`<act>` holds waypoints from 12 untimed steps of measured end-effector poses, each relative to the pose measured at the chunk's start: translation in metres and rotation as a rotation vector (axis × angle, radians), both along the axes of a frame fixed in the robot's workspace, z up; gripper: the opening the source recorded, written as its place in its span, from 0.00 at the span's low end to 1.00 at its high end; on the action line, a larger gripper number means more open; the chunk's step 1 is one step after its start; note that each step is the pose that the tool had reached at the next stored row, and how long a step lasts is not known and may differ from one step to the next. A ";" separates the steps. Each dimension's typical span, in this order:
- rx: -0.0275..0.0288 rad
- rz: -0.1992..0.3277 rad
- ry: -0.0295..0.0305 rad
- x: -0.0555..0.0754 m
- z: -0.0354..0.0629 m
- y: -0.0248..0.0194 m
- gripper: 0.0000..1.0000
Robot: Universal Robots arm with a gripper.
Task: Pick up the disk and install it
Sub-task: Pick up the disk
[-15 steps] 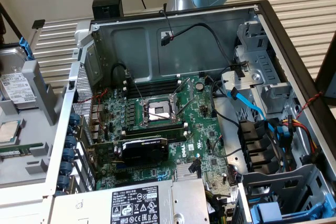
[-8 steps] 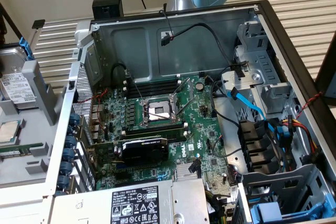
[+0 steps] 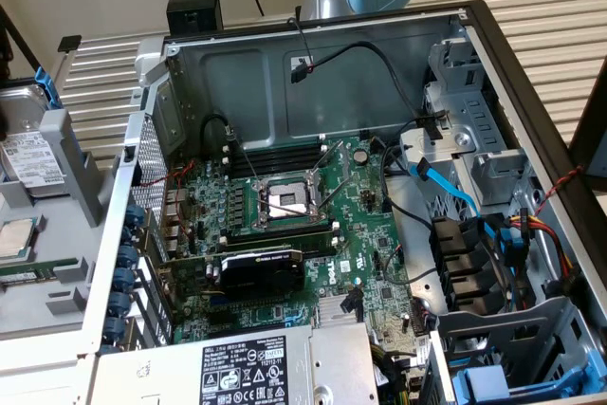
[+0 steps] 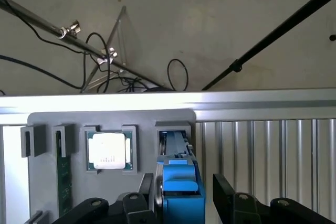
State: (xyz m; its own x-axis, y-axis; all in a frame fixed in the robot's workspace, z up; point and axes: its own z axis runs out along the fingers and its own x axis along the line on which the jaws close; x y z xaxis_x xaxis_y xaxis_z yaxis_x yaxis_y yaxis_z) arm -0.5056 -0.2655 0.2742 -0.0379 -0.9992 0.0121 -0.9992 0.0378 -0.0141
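The gripper (image 4: 185, 188) is hanging wide open and holding nothing, its two black fingers (image 4: 224, 195) on either side of the disk (image 4: 181, 174), which is standing on its edge in a slot of the grey holder (image 4: 68, 118).

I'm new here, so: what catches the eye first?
An open computer case lies in the exterior view's middle, its motherboard showing an open processor socket. In the wrist view, the disk in its blue carrier stands between the open fingers, a processor chip in the holder beside it.
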 end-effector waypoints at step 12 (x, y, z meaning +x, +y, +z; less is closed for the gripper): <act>0.0000 0.000 0.0162 0.000 0.0000 -0.0001 0.56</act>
State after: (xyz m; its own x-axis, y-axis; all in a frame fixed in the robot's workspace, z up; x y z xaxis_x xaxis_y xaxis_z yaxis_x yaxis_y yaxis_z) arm -0.5056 -0.2655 0.2742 -0.0377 -0.9992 0.0127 -0.9993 0.0377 0.0021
